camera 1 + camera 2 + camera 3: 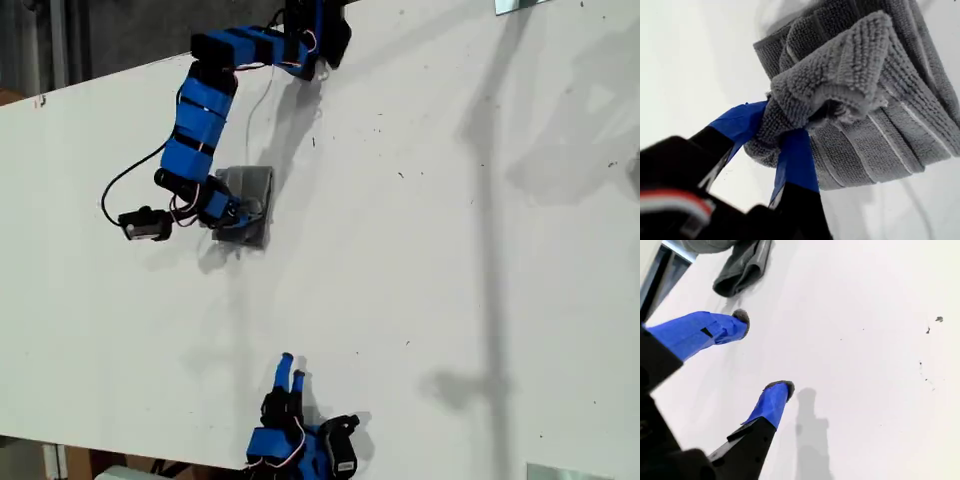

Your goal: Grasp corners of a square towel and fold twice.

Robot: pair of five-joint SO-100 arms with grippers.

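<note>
I am clamping my first gripper (777, 135) on a bunched fold of the grey striped soft towel (875, 100); I should lay it flat before letting go, while my second gripper (762, 352) is idling, fingers apart

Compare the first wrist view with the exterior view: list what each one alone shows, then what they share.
Only the first wrist view shows the pinch up close: my first gripper clamps a bunched fold of the towel, whose looped pile and pale stripes are clear.

Only the exterior view shows the whole white table, my second gripper near its bottom edge with jaws apart and nothing between them, and most of my first arm's length.

Both show the folded grey towel on the table, with my first gripper on it.
</note>
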